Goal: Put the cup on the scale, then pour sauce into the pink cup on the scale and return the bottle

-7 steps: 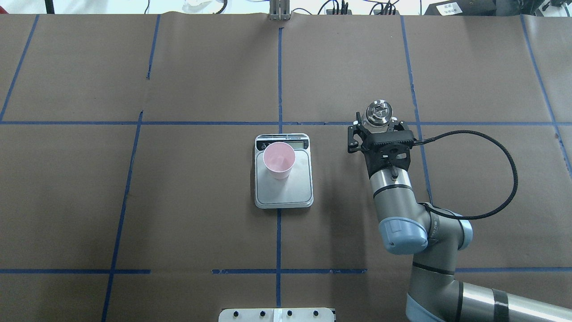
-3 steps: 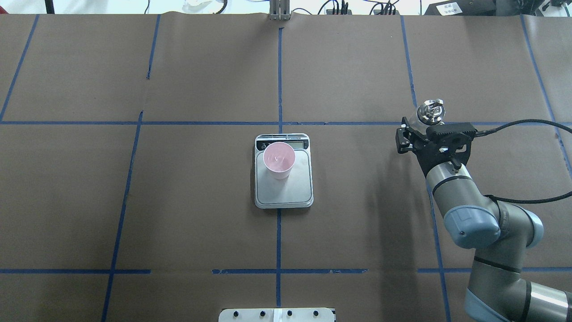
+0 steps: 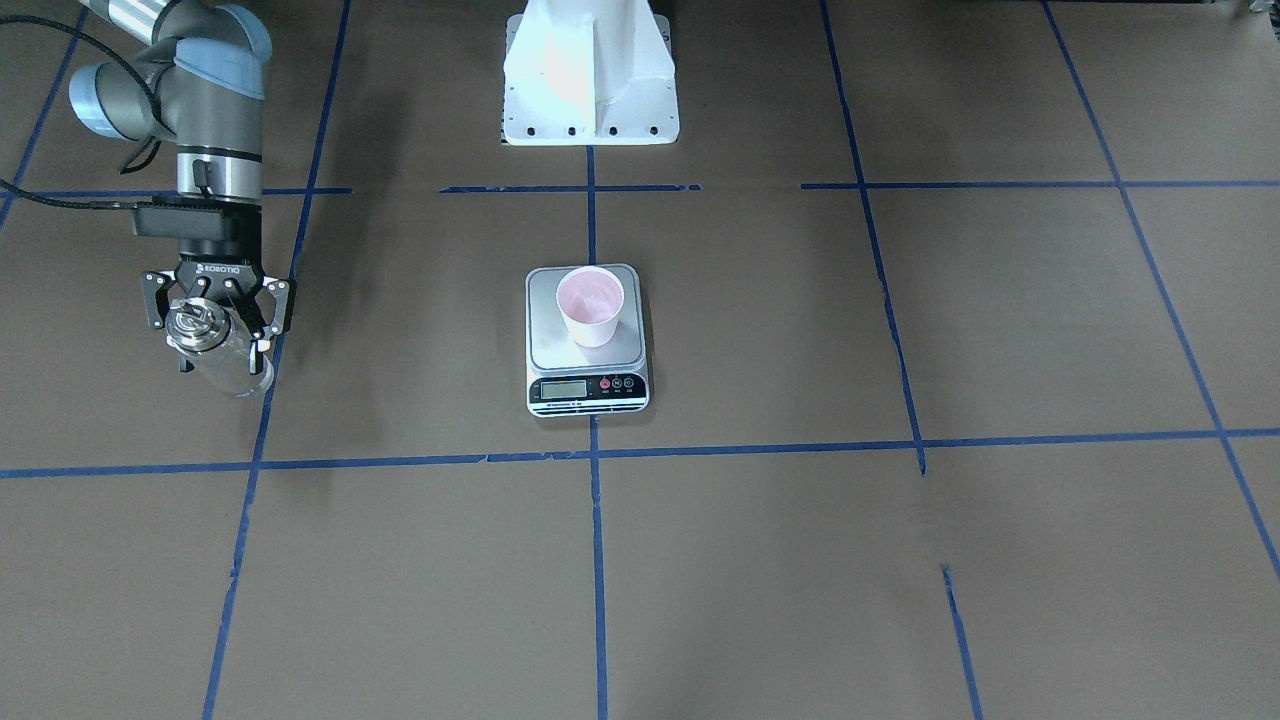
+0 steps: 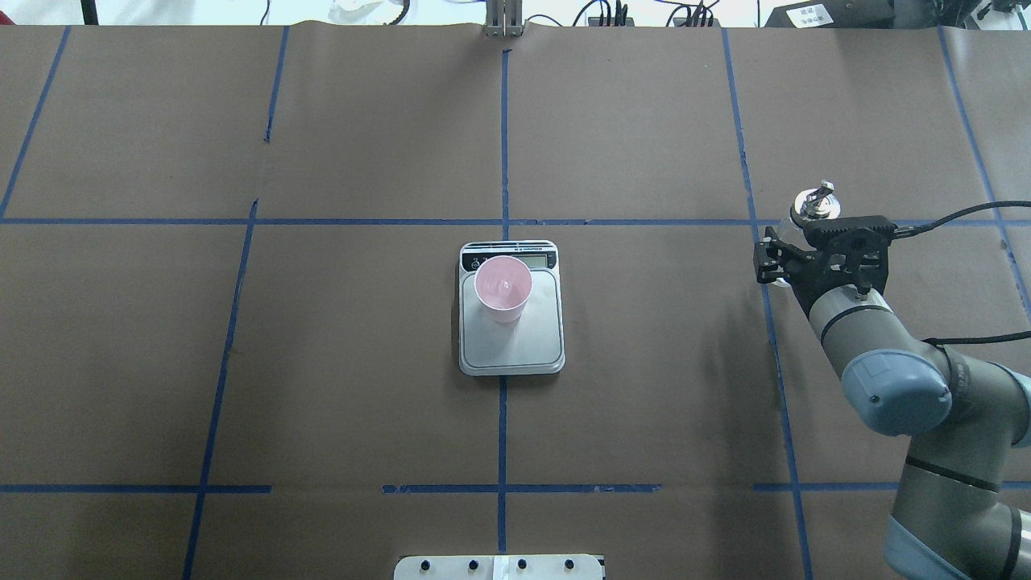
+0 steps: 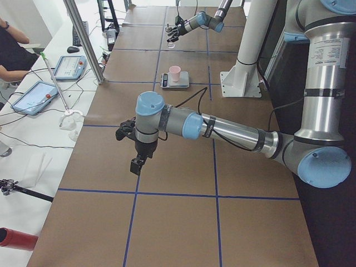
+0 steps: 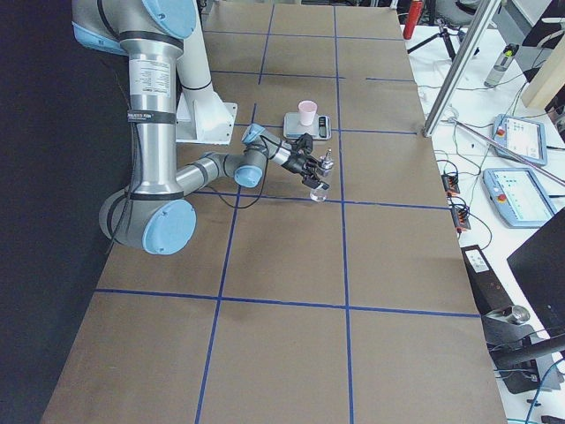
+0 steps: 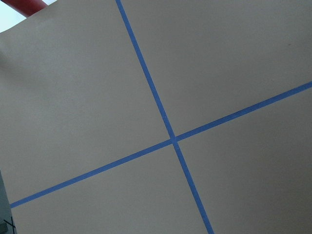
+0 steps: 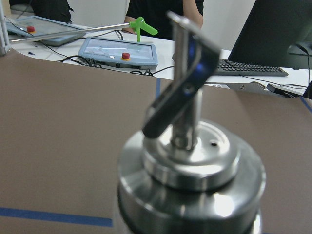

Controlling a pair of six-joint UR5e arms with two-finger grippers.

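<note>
The pink cup [image 4: 503, 286] stands upright on the steel scale [image 4: 532, 346] at the table's middle, also seen as cup [image 3: 590, 305] on scale [image 3: 545, 348]. My right gripper [image 4: 793, 242] is far to the scale's right, shut on the clear glass bottle [image 4: 813, 203]. From the front the bottle [image 3: 235, 375] hangs tilted below the gripper [image 3: 220, 340]. Its silver cap and spout [image 8: 190, 161] fill the right wrist view. I cannot make out the sauce through the glass. My left gripper [image 5: 135, 164] shows only in the left side view, high over bare table; I cannot tell its state.
The white robot pedestal [image 3: 590, 80] stands on my side of the scale. Blue tape lines cross the brown table cover [image 4: 362, 403]. Beyond the far edge are control tablets [image 5: 69, 67], a metal pole [image 5: 83, 39] and a seated person [image 5: 11, 50].
My right arm has carried the bottle to the right, away from the scale, and slightly lower. Cup and scale have stayed put.
</note>
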